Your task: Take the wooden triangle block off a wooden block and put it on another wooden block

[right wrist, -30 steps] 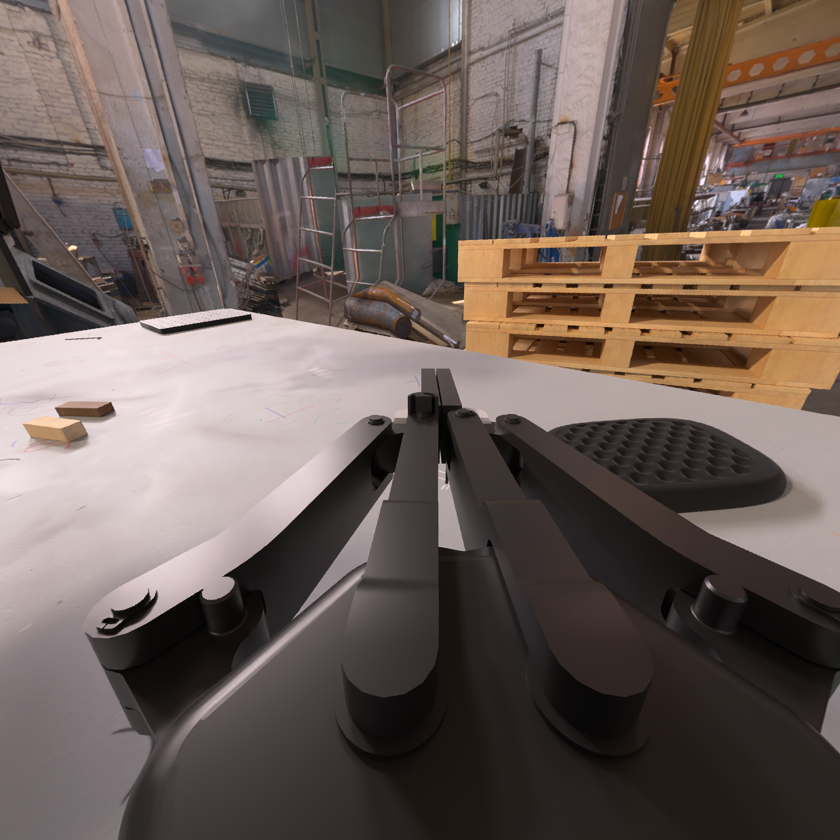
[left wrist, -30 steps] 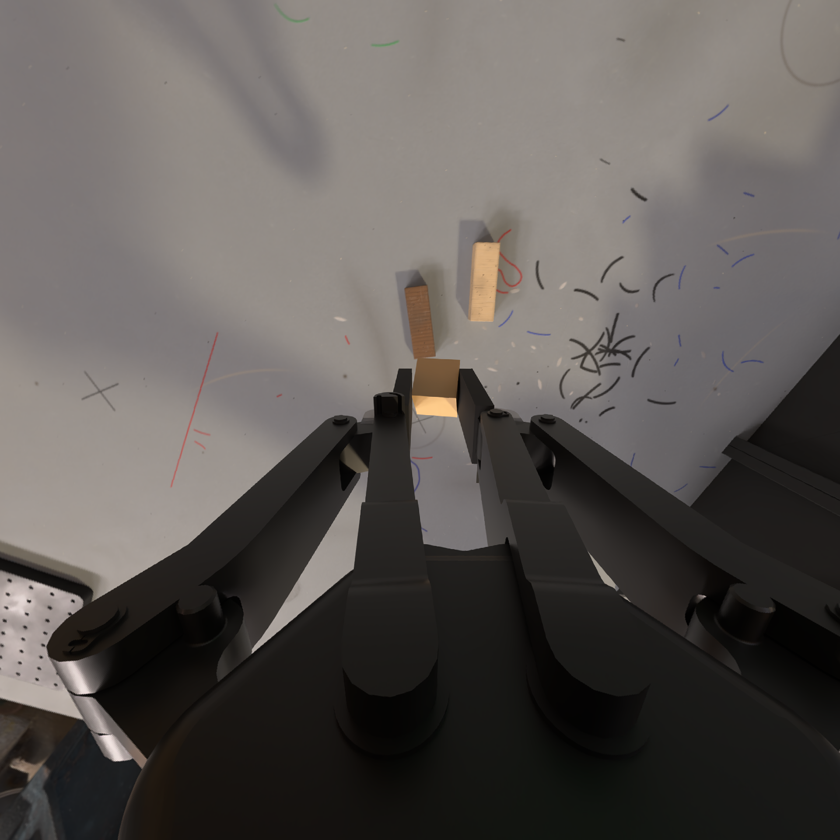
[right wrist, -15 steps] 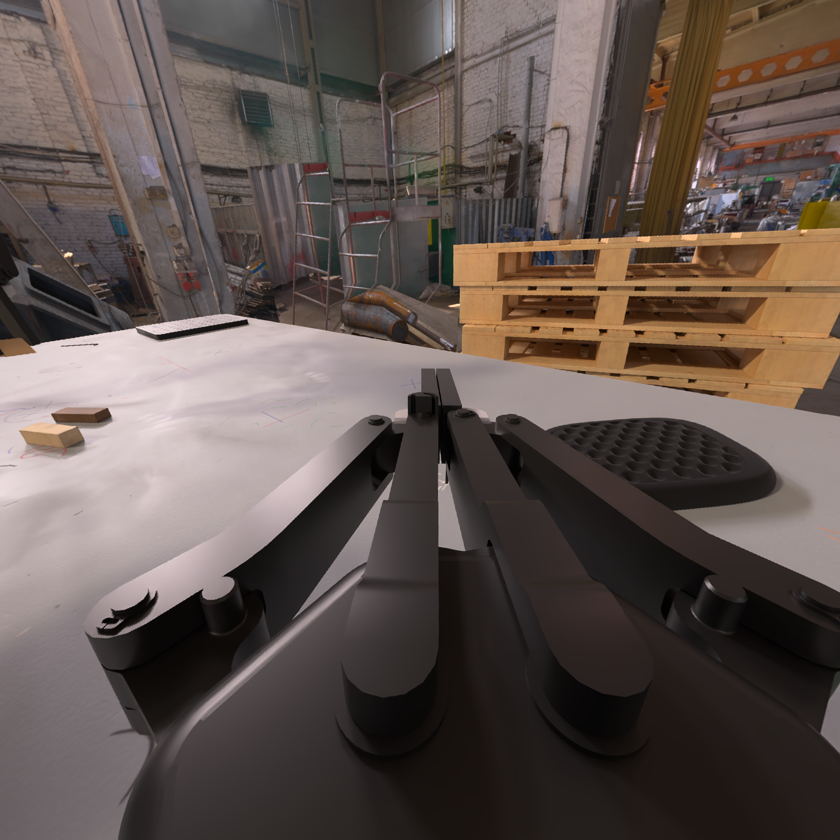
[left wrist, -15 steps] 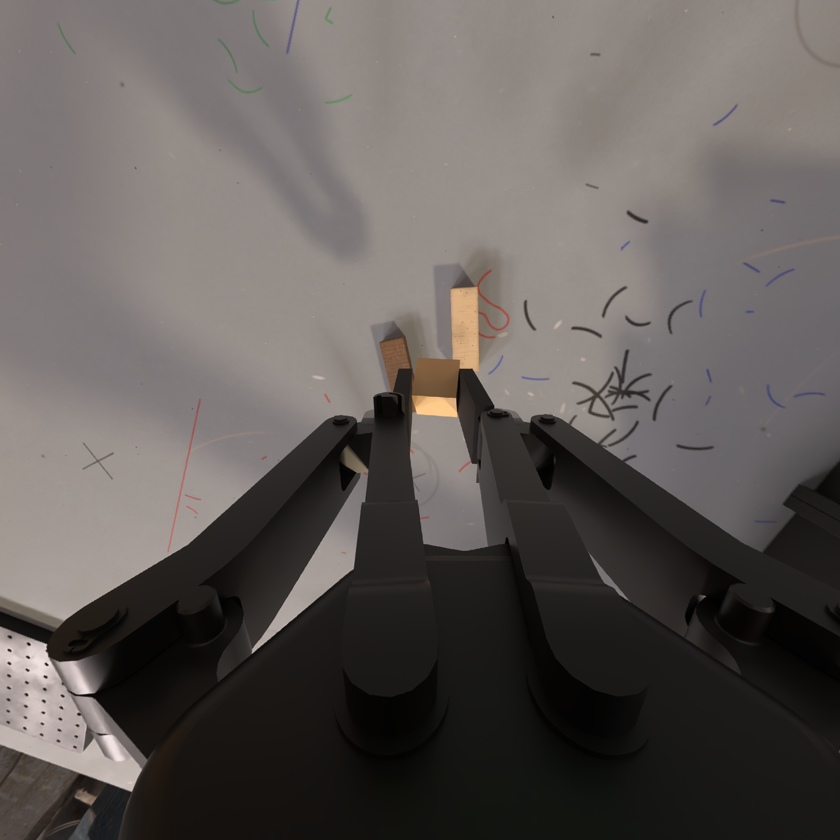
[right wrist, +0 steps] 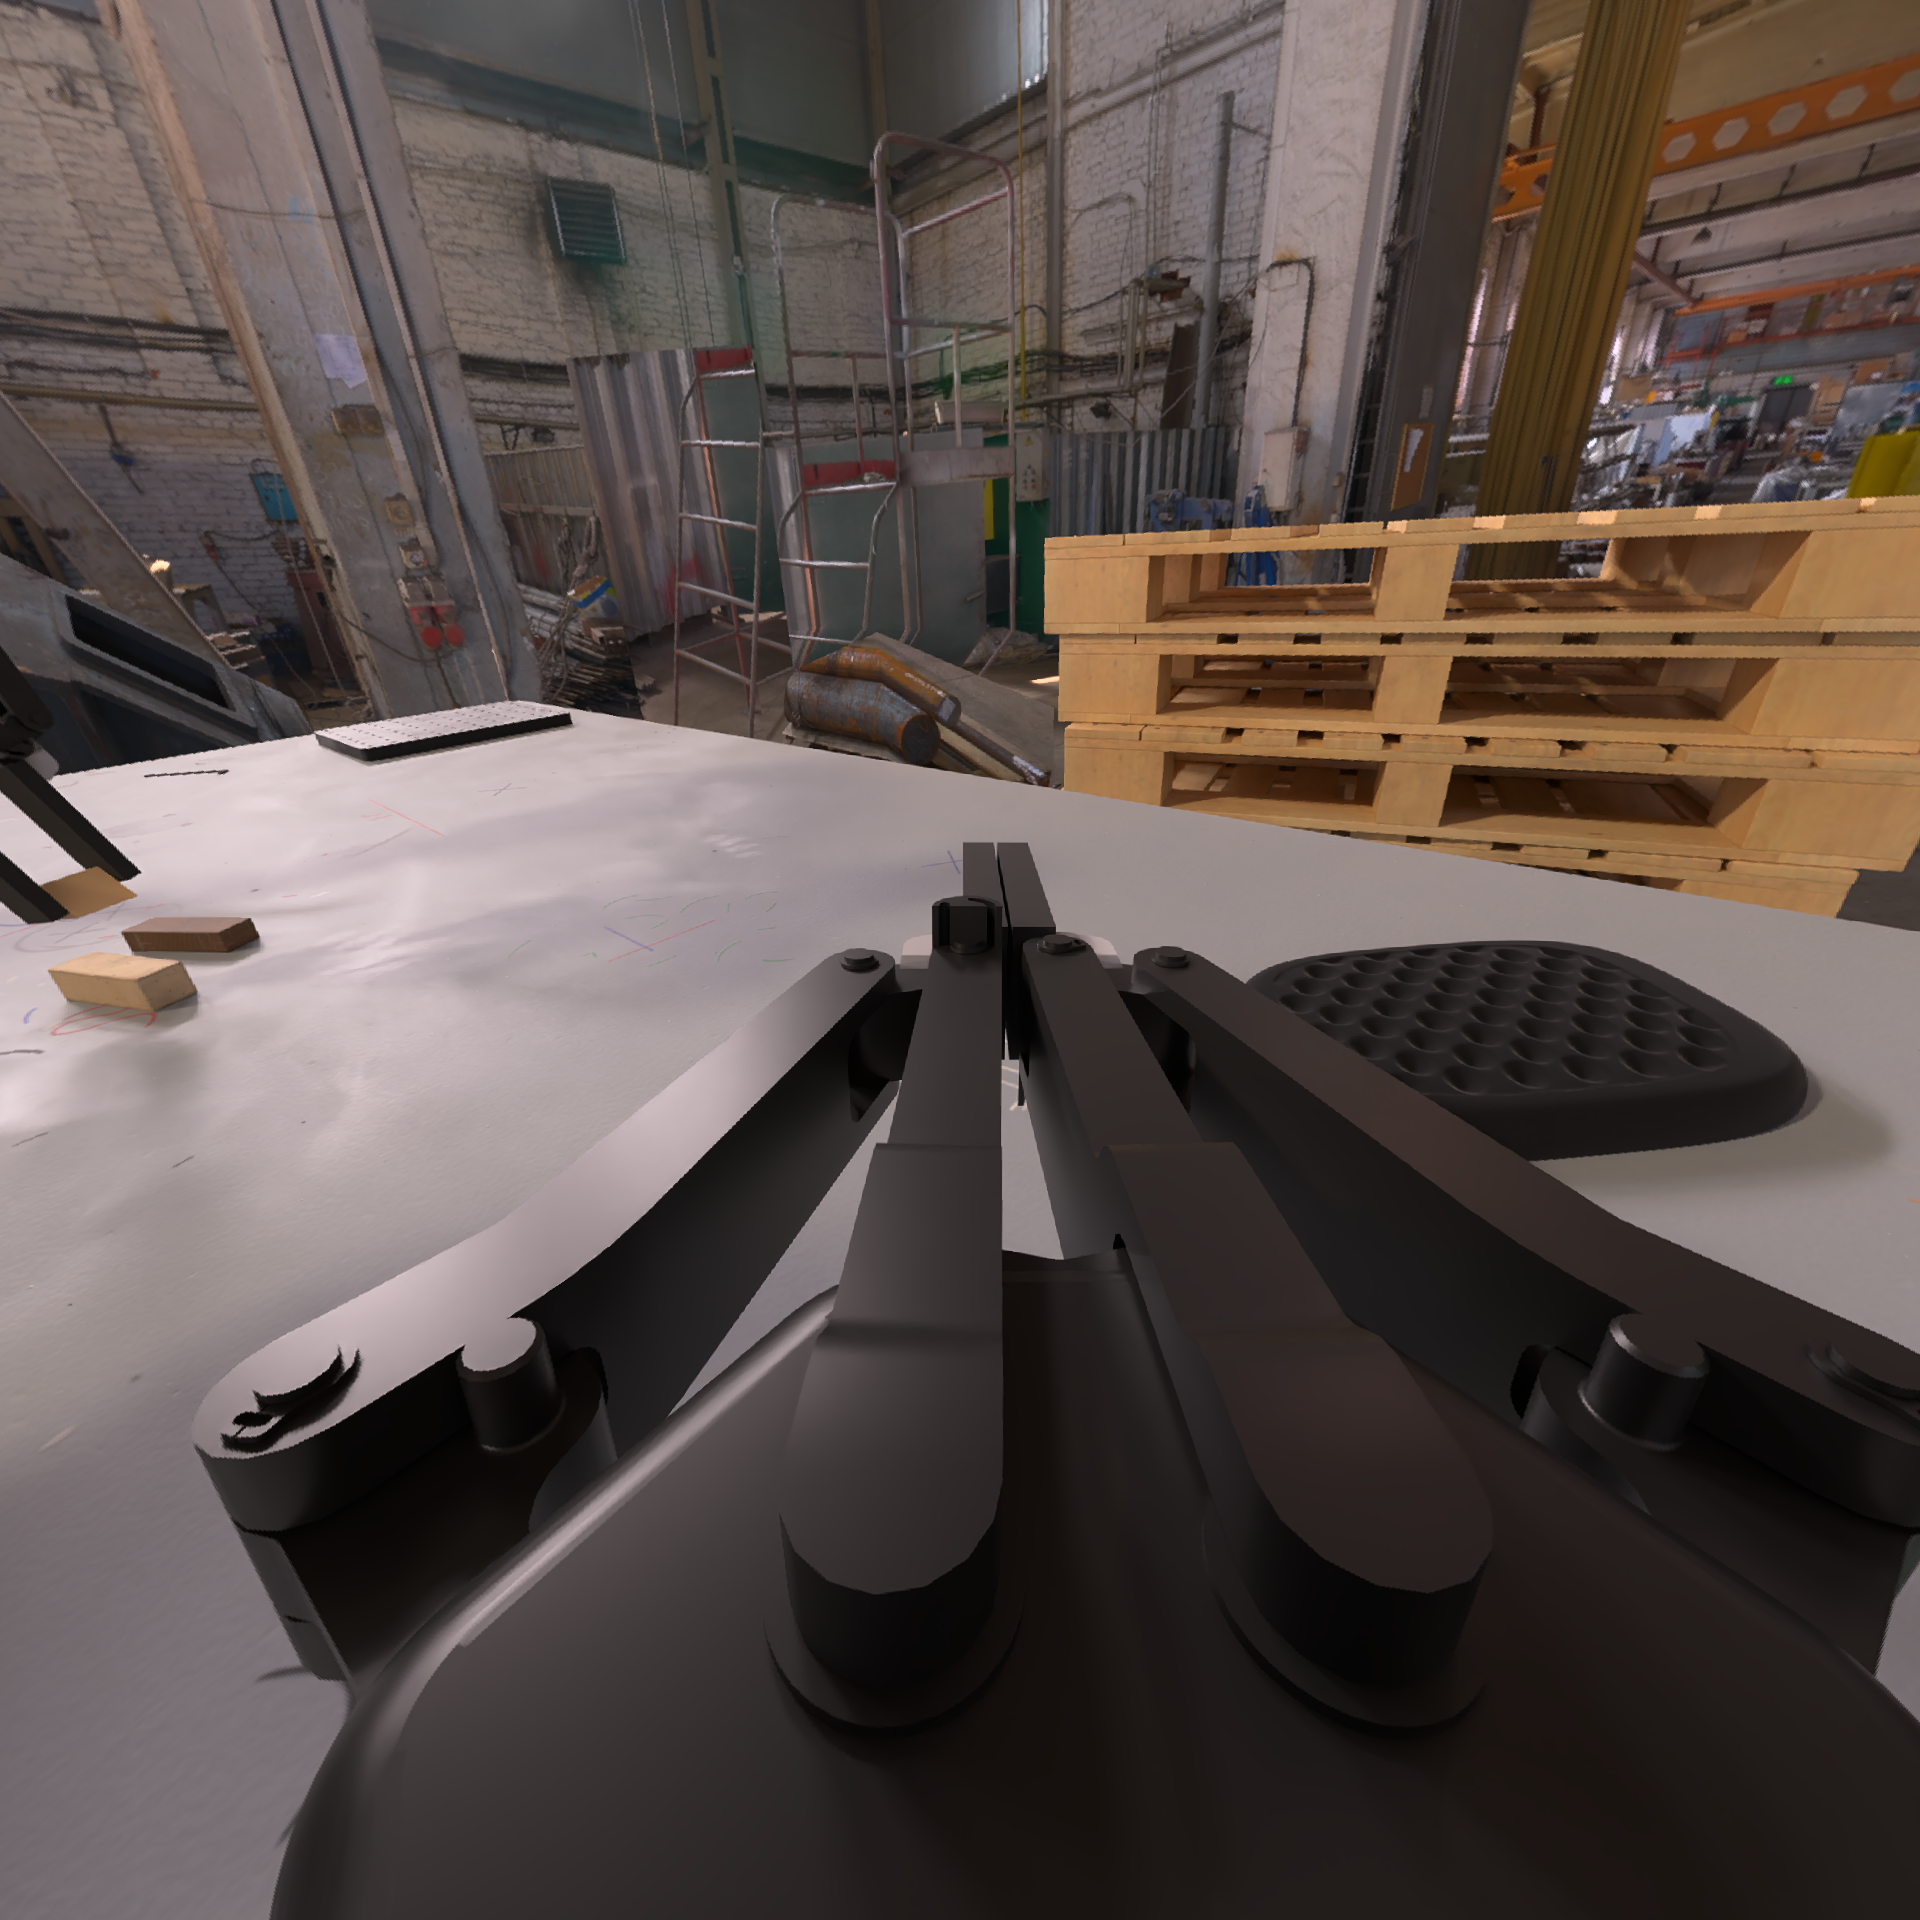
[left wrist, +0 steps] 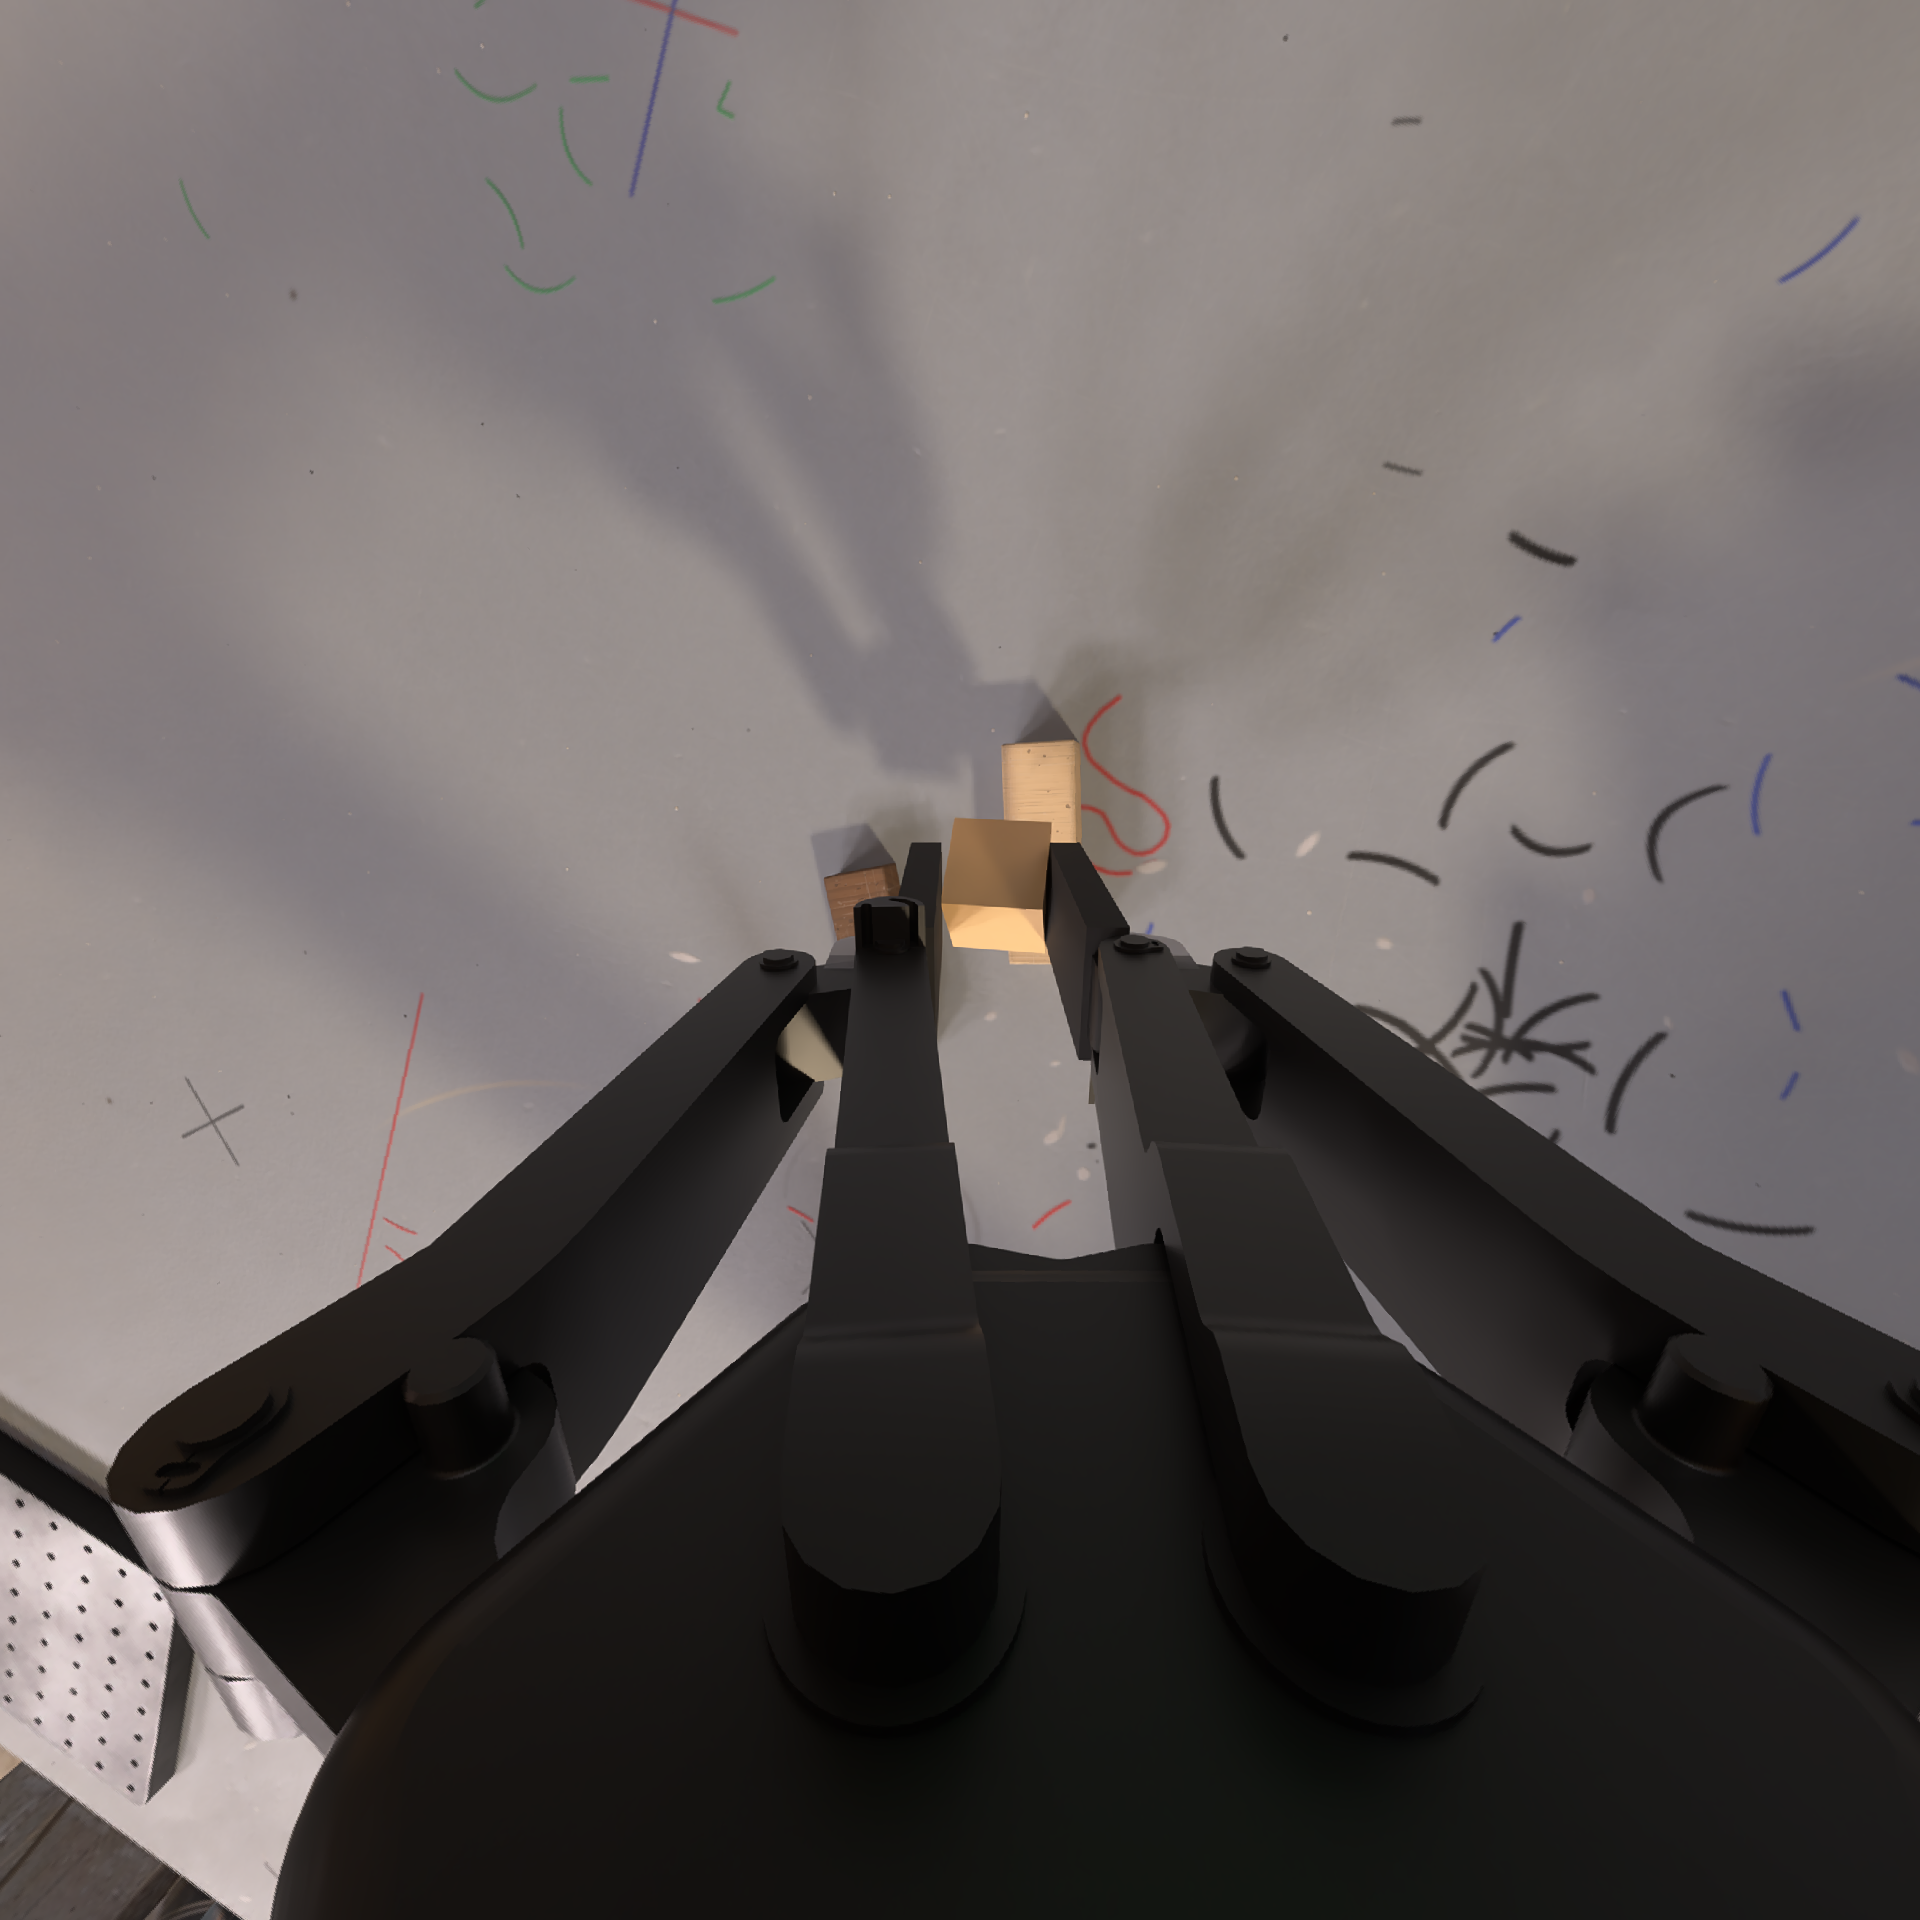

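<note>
My left gripper [left wrist: 994, 883] is shut on the light wooden triangle block [left wrist: 992, 881] and holds it above the grey table. Below and beyond the fingertips lie a pale wooden block [left wrist: 1041, 790] and, to its left, a dark brown wooden block [left wrist: 858, 896], both partly hidden by the fingers. In the right wrist view the pale block [right wrist: 123, 981] and the dark block [right wrist: 190, 933] lie far left on the table, with the left gripper's fingers [right wrist: 73, 831] holding the triangle block [right wrist: 88, 891] just behind them. My right gripper [right wrist: 995, 883] is shut and empty, low over the table.
A black dimpled pad [right wrist: 1527, 1044] lies on the table right of my right gripper. A perforated plate sits at the far table edge [right wrist: 442, 725] and shows at the lower left of the left wrist view [left wrist: 62, 1642]. Stacked wooden pallets [right wrist: 1455, 686] stand beyond the table.
My left gripper has carried the triangle block toward the two blocks on the table, which now sit closer under its fingertips. The left gripper has come into the right wrist view. The right gripper stays shut.
</note>
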